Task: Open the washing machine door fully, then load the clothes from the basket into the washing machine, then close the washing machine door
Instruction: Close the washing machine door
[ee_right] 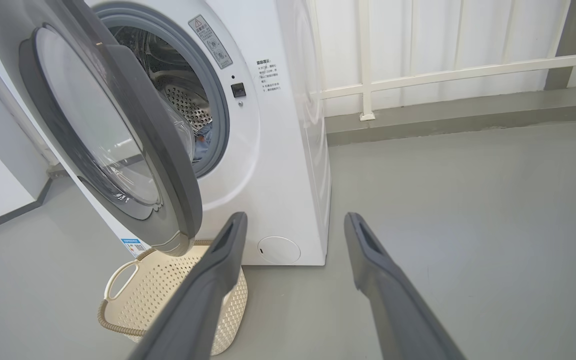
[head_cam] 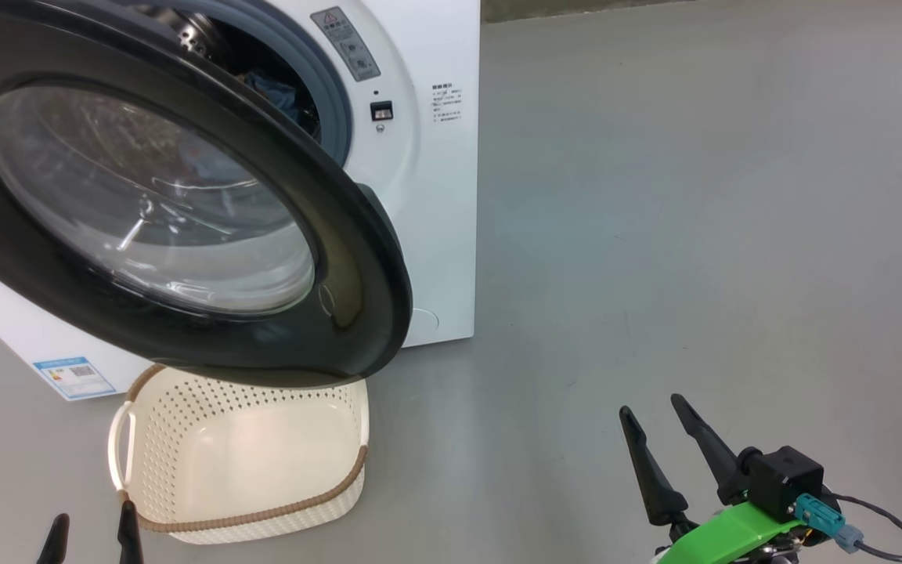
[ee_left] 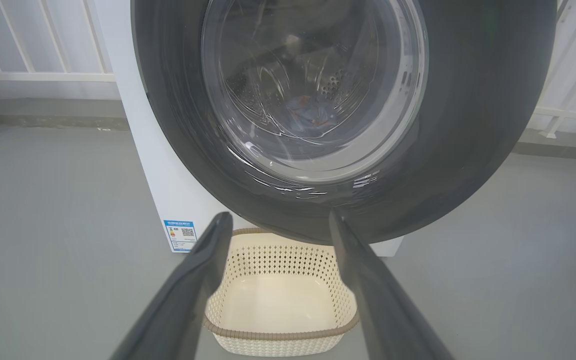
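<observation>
Both of my pincers sit low in the head view. The left gripper [head_cam: 92, 536] is at the lower left edge and the right gripper [head_cam: 652, 407] is at the lower right. On each, the two dark fingers are spread wide with nothing between them. Neither touches anything.

1. Basket. The cream basket [head_cam: 247, 517] stands on the grey floor [head_cam: 694, 196] at the lower left, just above my left fingertips. No fabric shows in it. It sits close against the machine's front, presumably so that lifting from it to the drum is a short move.

2. Clothes. The clothes [head_cam: 275, 88] lie inside the steel drum [ee_right: 183, 100], upper left of the head view, as a blue fold behind the grey gasket [head_cam: 326, 78]. The left wrist view shows the same bundle through the door glass.

3. Door. The washing machine door [head_cam: 357, 258] stands partly open on hinges at the left. Its black rim fills the upper left of the frame and hangs above the basket's far end. The washing machine [head_cam: 435, 196] is the white box behind it.

4. Step in hand. I judge loading complete and closing the door outstanding. With both pincers spread and free, either one can press on the door.

5. Next move. The left wrist view looks straight at the door's outer face, so a flat push on the black rim should suit. Caution: the glossy rim may let a fingertip slide.
</observation>
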You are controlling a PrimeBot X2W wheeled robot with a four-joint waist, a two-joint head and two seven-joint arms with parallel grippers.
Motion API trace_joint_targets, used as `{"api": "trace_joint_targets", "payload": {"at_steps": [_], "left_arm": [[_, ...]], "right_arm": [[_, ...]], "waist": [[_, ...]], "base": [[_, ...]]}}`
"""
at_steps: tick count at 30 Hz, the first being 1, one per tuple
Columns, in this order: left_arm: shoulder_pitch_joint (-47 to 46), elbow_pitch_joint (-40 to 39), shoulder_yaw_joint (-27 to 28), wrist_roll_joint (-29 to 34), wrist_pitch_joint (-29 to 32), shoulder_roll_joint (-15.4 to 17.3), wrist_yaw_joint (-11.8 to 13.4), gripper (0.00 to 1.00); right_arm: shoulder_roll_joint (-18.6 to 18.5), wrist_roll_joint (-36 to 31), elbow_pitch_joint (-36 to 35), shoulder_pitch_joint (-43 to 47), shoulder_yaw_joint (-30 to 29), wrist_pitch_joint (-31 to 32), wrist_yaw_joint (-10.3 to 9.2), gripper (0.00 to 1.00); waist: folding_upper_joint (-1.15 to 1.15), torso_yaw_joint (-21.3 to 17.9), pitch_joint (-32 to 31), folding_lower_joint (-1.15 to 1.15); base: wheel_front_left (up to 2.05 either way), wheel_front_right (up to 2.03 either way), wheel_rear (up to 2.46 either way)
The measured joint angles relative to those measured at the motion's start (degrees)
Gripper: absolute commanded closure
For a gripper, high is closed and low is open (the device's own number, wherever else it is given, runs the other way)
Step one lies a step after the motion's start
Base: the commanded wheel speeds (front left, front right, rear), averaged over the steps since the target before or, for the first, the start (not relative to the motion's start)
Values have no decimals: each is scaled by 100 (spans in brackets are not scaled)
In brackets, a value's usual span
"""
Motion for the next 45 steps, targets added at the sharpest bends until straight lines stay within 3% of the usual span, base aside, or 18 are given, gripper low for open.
{"api": "trace_joint_targets", "payload": {"at_steps": [4, 5, 6, 7, 14, 19, 27, 31, 36, 45], "left_arm": [[3, -1, -13, 0, 0, 0, 0, 0], [3, -1, -16, 0, 0, 0, 0, 0], [4, -1, -16, -1, 0, 0, 0, 0], [4, -1, -16, -1, 0, 0, 0, 0], [5, 0, -20, -15, 0, -1, 0, 0], [4, 21, -10, -73, 0, -3, 0, 0], [-7, 67, 65, -226, 0, -44, -4, 0], [-31, 96, 30, -269, 1, -49, -4, 0], [-100, 149, -35, -374, 1, -68, -4, 0], [-266, 168, -201, -424, 1, -115, -4, 0]], "right_arm": [[0, 0, 5, 8, -9, 0, 0, 0], [1, 0, 7, 8, -15, 0, 0, 26], [0, 0, 7, 8, -20, 0, 0, 59], [0, 0, 9, 8, -21, 0, 0, 100], [1, -32, -33, 7, -29, 0, 0, 100], [4, 75, -434, 2, -91, 0, 0, 100], [-1, 297, -2309, -305, -4, -2, 0, 100], [-22, 316, -2814, -528, 533, -2, 0, 100], [-67, 248, -2917, -889, 1239, -2, 0, 100], [-654, 425, -2361, -1532, 2548, -2, 0, 100]], "waist": [[0, 6, -13, 0], [0, 9, -17, 0], [0, 11, -21, 0], [0, 12, -23, 0], [0, 19, 24, 0], [0, 25, 62, 0], [0, 57, 102, 0], [0, 116, 122, 0], [0, 262, 146, 0], [0, 676, 244, 0]], "base": [[0, 0, 0], [0, 0, 0], [0, 0, 0], [0, 0, 0], [0, 0, 0], [0, 0, 0], [0, 0, 0], [0, 0, 0], [0, 0, 0], [0, 0, 0]]}}
